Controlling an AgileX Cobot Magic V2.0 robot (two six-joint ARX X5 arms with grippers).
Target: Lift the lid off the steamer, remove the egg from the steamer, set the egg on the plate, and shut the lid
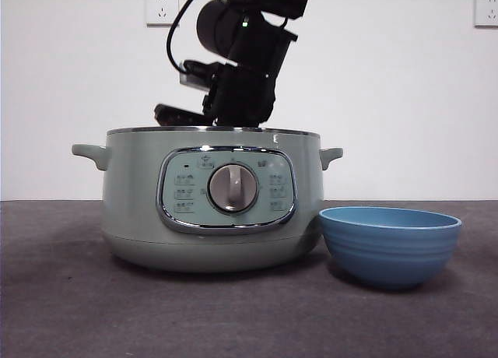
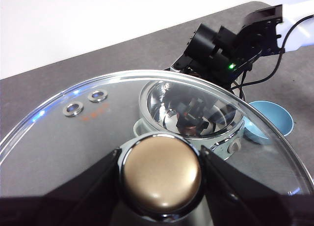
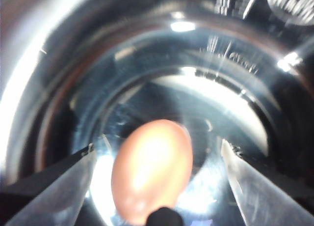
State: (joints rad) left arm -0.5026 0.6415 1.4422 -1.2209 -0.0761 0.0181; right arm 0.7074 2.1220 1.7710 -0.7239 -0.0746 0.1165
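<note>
My left gripper (image 2: 161,157) is shut on the knob (image 2: 161,179) of the clear glass lid (image 2: 83,137) and holds it off to one side of the steamer. The pale green steamer (image 1: 210,194) stands open; it also shows through the glass in the left wrist view (image 2: 191,115). My right arm (image 1: 245,70) reaches down into it from above. In the right wrist view my right gripper (image 3: 157,162) is open inside the shiny pot, one jaw on each side of the brown egg (image 3: 152,172), not touching it. The blue plate (image 1: 389,245) stands empty right of the steamer.
The steamer and the plate stand close together on a dark grey table (image 1: 62,311). A white wall with two sockets (image 1: 162,6) is behind. The right arm's cable (image 1: 177,31) loops above the pot.
</note>
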